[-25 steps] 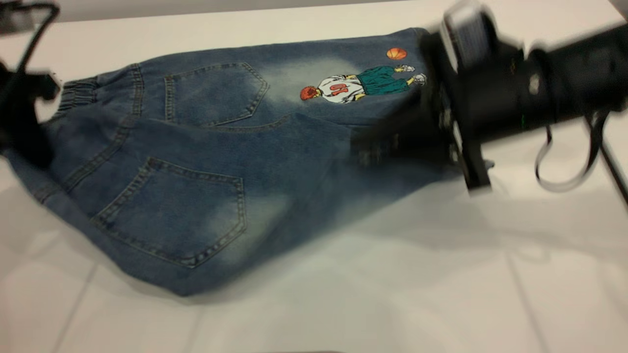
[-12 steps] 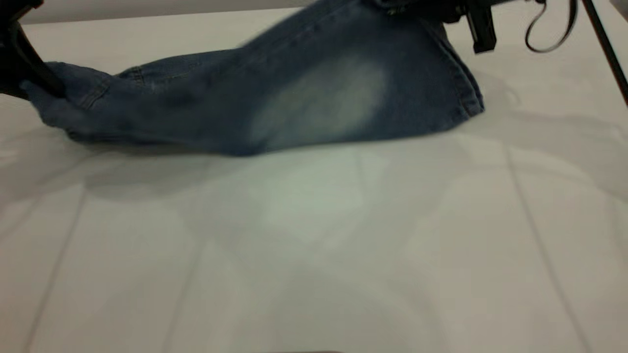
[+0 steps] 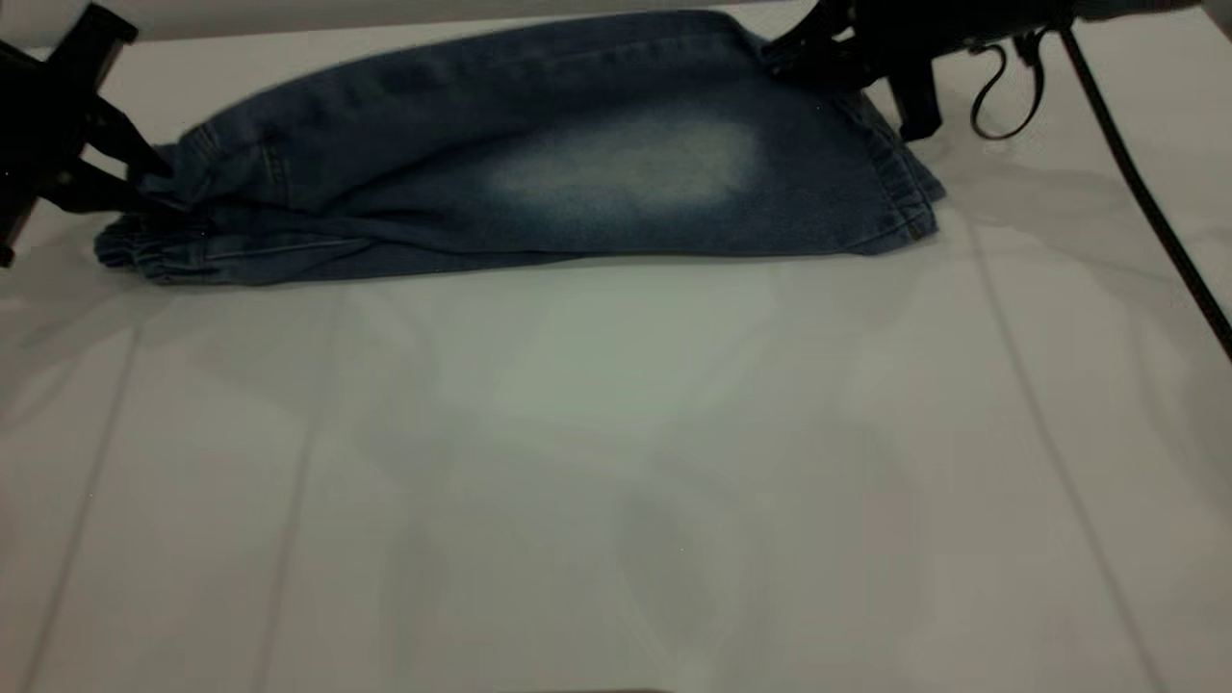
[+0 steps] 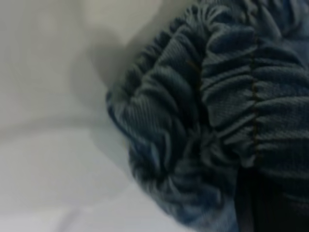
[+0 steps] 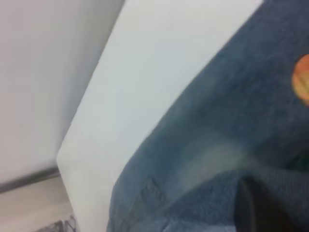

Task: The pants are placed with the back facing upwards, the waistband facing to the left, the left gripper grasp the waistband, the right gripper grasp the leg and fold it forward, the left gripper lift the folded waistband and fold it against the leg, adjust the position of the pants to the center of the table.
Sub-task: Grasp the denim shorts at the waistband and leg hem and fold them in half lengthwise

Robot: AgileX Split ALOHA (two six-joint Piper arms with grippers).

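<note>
My left end effector [image 3: 135, 183] is clamped on the waistband [image 3: 159, 245], right end effector [image 3: 804, 53] pinching the leg [image 3: 626, 168], pants [image 3: 462, 125] folded on the desk [image 3: 616, 462].

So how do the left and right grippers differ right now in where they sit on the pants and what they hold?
The left gripper is at the left end of the pants, clamped on the puckered waistband, low by the table. The right gripper is at the far right, on the leg near its hem, at the fabric's far edge. Both are shut on denim, with the pants folded lengthwise between them.
</note>
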